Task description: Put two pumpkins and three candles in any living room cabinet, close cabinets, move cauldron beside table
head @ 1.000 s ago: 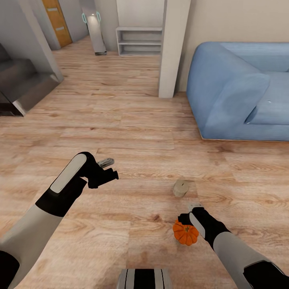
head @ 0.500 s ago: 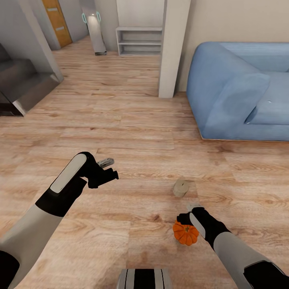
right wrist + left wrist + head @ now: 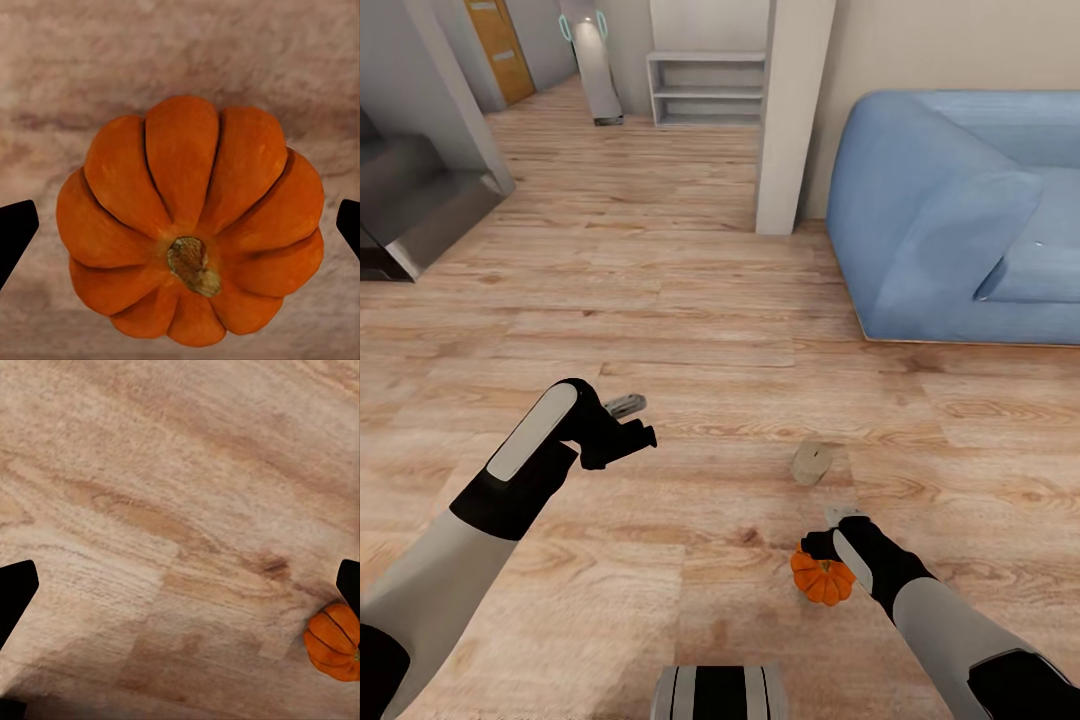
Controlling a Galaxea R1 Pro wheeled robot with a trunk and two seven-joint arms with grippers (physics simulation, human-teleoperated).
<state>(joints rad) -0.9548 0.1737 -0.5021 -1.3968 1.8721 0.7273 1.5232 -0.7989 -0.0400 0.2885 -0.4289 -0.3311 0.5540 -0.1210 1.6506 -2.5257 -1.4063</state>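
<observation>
An orange pumpkin sits on the wooden floor, close to the robot's base and to its right. The right gripper hangs directly over the pumpkin with its jaws spread wide: in the right wrist view the two dark fingertips stand at opposite edges of the picture, well clear of the ribbed orange body, and the brownish stem points up toward the camera. Nothing is held between them. Just beyond the pumpkin, a little farther from the robot, a stubby beige candle stands on the boards, apart from the pumpkin and upright. The left gripper hovers above bare floor off to the left, well apart from both things; its jaws are also wide and empty, the dark fingertips showing at the two sides of the left wrist view, with the pumpkin visible near one edge of that picture. Farther off, a blue sofa stands along the right side of the room, a pale square pillar rises beside its near end, and a low white shelf sits against the far wall.
</observation>
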